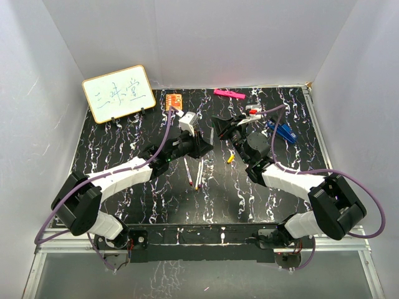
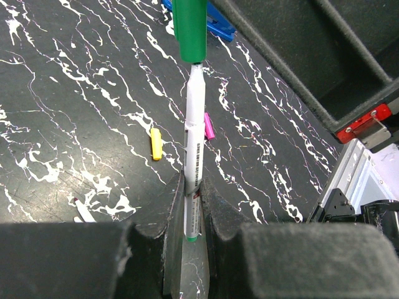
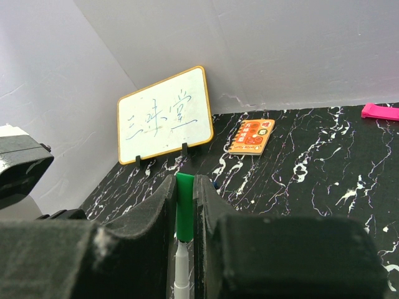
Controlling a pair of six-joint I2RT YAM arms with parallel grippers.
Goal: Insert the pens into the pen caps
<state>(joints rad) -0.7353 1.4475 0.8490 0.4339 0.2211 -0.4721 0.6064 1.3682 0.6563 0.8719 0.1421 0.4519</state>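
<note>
Our left claw [image 2: 192, 208] is pinched narrow on a white pen [image 2: 194, 124]. It grips the barrel near the green-ended tail, so the pen stands straight out ahead of the fingers [image 2: 230, 243]. The pen's tapered nose meets the open mouth of the green cap [image 2: 189, 31] — whether the tip sits inside we cannot tell. That cap is clamped in our right claw [image 3: 184, 193], also drawn in narrow, with the white barrel showing just under the cap in the right wrist view. Pen and cap are held above the black marbled table [image 1: 124, 199], around mid-table between the two arms. On the surface below the held pen lies a yellow cap [image 2: 156, 144] and, just beside the barrel in the left wrist view, a pink cap [image 2: 209, 126]. Three more pens [image 1: 188, 171] lie side by side near the left arm. Farther back we see a blue clip [image 1: 283, 131], a pink bar [image 1: 229, 94], an orange booklet [image 3: 251, 136] and a whiteboard [image 3: 165, 115] propped at the wall.
</note>
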